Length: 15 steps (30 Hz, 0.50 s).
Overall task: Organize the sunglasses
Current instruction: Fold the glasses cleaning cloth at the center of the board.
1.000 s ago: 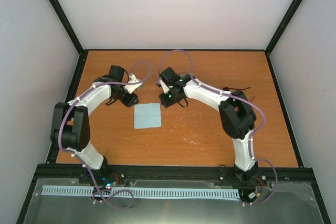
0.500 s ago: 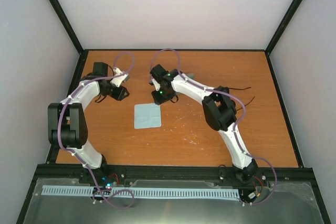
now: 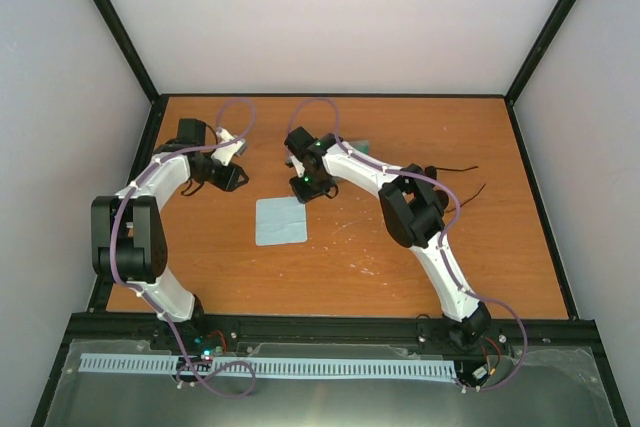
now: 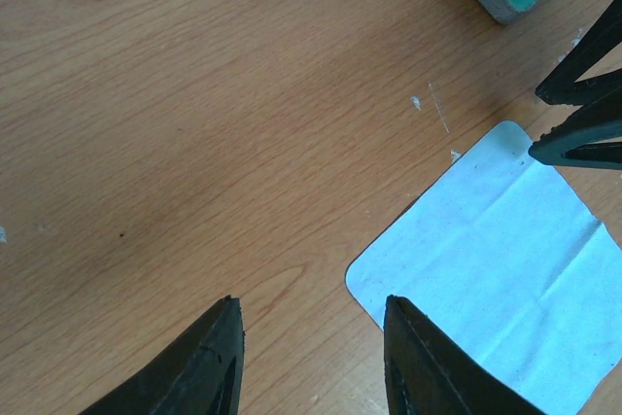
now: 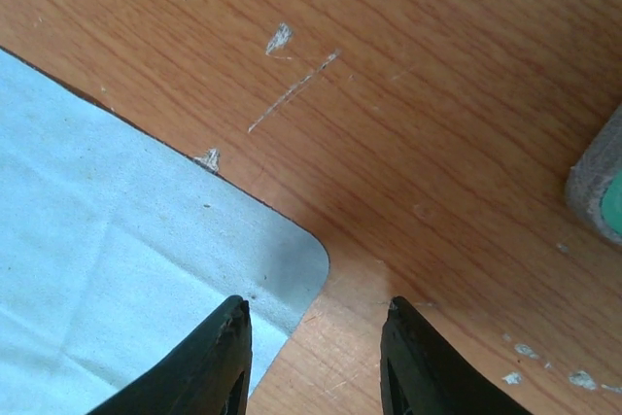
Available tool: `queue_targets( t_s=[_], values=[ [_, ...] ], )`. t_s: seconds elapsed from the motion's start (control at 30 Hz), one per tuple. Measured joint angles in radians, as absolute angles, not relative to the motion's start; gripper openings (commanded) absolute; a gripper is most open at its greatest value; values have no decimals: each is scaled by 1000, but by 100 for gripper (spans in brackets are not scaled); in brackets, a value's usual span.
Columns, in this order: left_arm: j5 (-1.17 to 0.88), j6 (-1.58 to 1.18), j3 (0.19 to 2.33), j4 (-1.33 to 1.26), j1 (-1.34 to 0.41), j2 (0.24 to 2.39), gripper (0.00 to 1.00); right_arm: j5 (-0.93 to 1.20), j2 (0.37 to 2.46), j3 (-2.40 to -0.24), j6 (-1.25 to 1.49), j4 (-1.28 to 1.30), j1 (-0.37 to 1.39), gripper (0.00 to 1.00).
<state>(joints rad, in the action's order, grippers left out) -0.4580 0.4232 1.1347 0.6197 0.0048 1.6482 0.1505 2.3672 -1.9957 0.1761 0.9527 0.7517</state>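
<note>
With both arms stretched forward and elbows bent, my left pincer (image 4: pixel 311 303) and my right pincer (image 5: pixel 316 303) hang open and empty near the cloth's (image 3: pixel 280 220) far corners, while the sunglasses (image 3: pixel 458 168) lie half-hidden beside my right elbow.

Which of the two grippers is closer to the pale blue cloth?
The right gripper: its tips hang right at a corner of the cloth, while the left gripper sits farther off to the side.
</note>
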Motion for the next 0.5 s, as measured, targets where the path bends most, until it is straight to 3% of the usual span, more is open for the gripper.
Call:
queue_targets(
  t_s=[0.5],
  values=[
    [-479, 419, 1135, 616, 6, 1666, 41, 159, 2384, -1996, 192, 926, 752, 33]
  ],
)
